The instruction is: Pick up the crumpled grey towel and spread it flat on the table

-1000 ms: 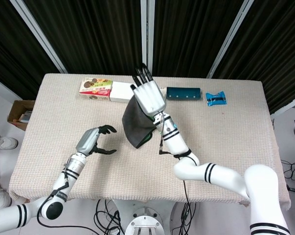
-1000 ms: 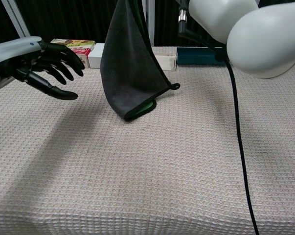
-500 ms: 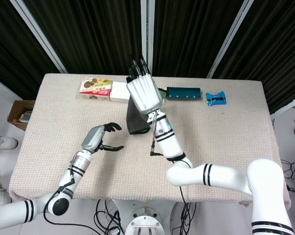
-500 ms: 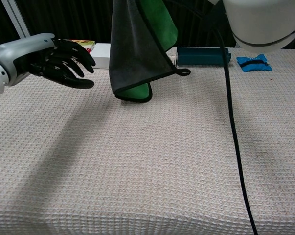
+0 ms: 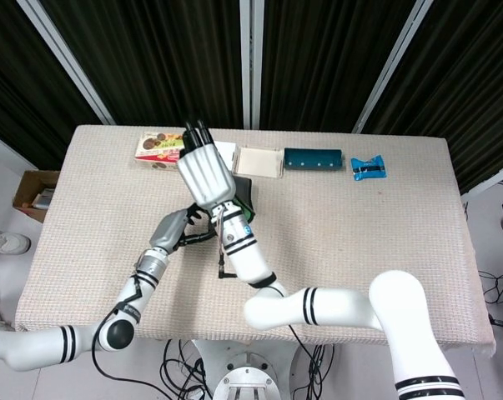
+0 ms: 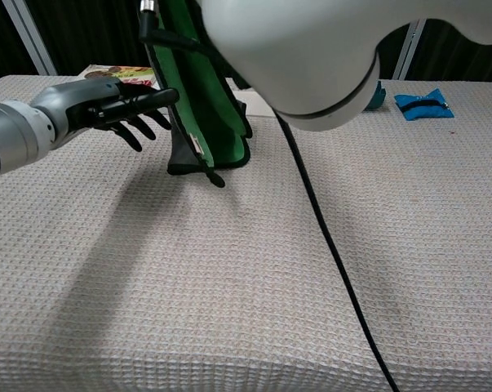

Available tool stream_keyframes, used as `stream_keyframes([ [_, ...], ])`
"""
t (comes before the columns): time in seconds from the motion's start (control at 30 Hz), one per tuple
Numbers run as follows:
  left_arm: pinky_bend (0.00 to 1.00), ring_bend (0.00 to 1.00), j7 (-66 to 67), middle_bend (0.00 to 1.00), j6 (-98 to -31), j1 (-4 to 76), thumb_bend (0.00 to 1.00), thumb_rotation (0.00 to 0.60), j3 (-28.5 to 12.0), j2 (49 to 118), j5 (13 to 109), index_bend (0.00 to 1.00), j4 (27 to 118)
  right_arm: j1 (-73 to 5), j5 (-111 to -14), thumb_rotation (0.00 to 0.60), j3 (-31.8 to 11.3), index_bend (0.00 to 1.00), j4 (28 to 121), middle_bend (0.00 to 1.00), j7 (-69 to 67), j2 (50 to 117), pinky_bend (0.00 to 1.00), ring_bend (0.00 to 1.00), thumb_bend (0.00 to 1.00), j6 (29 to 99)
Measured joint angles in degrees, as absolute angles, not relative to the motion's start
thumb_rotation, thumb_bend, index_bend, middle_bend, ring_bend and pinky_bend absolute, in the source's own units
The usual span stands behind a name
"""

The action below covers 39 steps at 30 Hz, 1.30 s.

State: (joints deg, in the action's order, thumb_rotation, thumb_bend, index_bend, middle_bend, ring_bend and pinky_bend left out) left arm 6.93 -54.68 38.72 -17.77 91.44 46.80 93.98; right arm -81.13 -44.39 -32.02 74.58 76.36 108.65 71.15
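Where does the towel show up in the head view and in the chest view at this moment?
Head view: the towel shows only as a dark sliver with green just right of the raised right hand, centre of the table.
Chest view: it hangs at top centre-left, green side out, beside the left hand.
Shared landmark: the blue pouch.

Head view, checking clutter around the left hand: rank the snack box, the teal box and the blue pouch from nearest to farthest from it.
Measured from the left hand:
1. Snack box, at the table's far edge, left end of the row.
2. Teal box, far edge, right of centre.
3. Blue pouch, far edge, rightmost in the row.
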Motion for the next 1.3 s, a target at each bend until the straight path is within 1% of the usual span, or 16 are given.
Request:
stream_keyframes([
  [0.13,0.34,0.28,9.90,0.23,-57.02,39.51,0.01,0.257,-17.25,92.67,44.21,0.18,93.15,-82.37,-43.37,0.600,-32.33,0.77,73.42,0.24,76.48,109.33,0.00,0.00,0.46,71.78],
  [0.37,0.34,0.28,10.90,0.23,-58.06,39.78,0.03,0.298,-16.65,93.46,42.82,0.18,92.57,-83.50,-41.41,0.600,-32.83,0.77,71.70,0.25,75.07,110.13,0.00,0.00,0.46,71.85],
  [0.5,0.34,0.28,12.19,0.24,-58.92,40.05,0.08,0.327,-16.60,93.75,42.14,0.20,92.55,-84.93,-40.69,0.600,-33.54,0.78,70.43,0.25,73.76,111.11,0.00,0.00,0.46,71.53],
  [0.77,0.34,0.28,13.59,0.25,-59.99,40.75,0.19,0.328,-17.28,95.29,39.34,0.29,91.29,-85.66,-40.04,0.600,-33.62,0.78,70.82,0.25,72.43,111.17,0.00,0.00,0.46,72.50],
  [0.93,0.34,0.30,13.50,0.26,-59.82,41.00,0.31,0.329,-18.03,95.67,37.65,0.34,90.35,-85.45,-39.51,0.600,-33.36,0.78,71.35,0.25,71.80,110.80,0.00,0.00,0.46,72.76],
  [1.07,0.34,0.31,13.95,0.27,-59.32,41.37,0.31,0.343,-18.36,95.75,36.63,0.39,89.75,-85.27,-39.35,0.600,-33.46,0.78,71.95,0.25,70.71,110.36,0.00,0.00,0.46,73.10],
  [1.27,0.34,0.31,13.58,0.27,-58.85,40.60,0.31,0.350,-17.26,94.18,38.17,0.39,91.25,-83.64,-39.37,0.600,-32.85,0.78,74.05,0.25,69.47,108.42,0.00,0.00,0.46,73.70],
  [1.3,0.34,0.31,13.44,0.27,-58.86,40.38,0.31,0.361,-16.99,93.85,38.70,0.40,91.57,-83.26,-39.39,0.600,-32.60,0.78,74.53,0.25,69.25,108.05,0.00,0.00,0.46,73.75],
])
